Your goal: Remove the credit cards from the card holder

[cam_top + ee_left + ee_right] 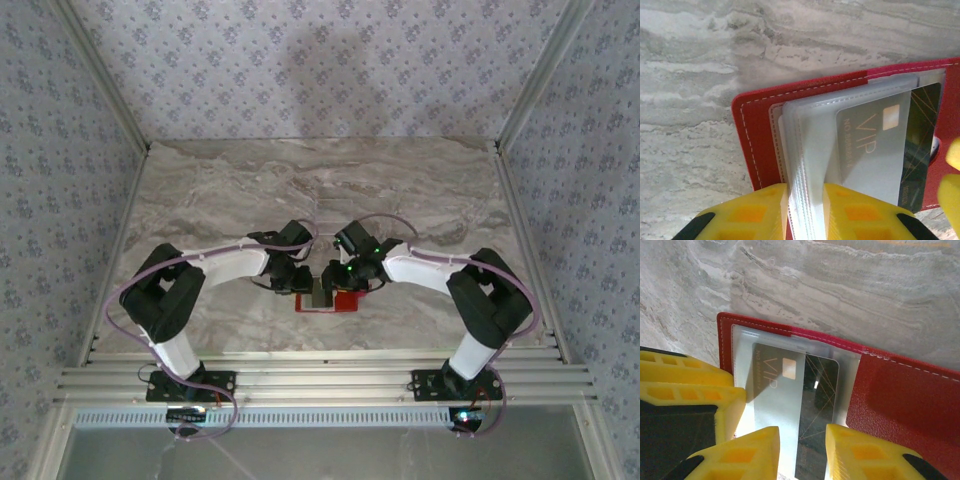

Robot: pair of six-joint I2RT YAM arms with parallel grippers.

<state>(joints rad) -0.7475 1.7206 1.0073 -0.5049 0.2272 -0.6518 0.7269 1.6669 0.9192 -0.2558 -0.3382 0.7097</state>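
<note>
Left pincer [804, 200] is part open over the clear sleeves [810, 140] of the card holder [757, 130]; right pincer [802, 440] straddles the dark card [817, 385]; we cannot tell whether it grips.

Flat red card holder [900, 400] with whitish stitching; dark rectangular credit card [817, 390] with thin gold lines, VIP lettering; yellow-fingered left claw [805, 207]; grey-veined marble table [700, 75]; bluish floral-patterned walls [320, 60]

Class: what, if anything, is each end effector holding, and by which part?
The left end effector holds nothing; its fingers are parted over the clear sleeves of the card holder. The right end effector straddles a credit card; grip uncertain.
</note>
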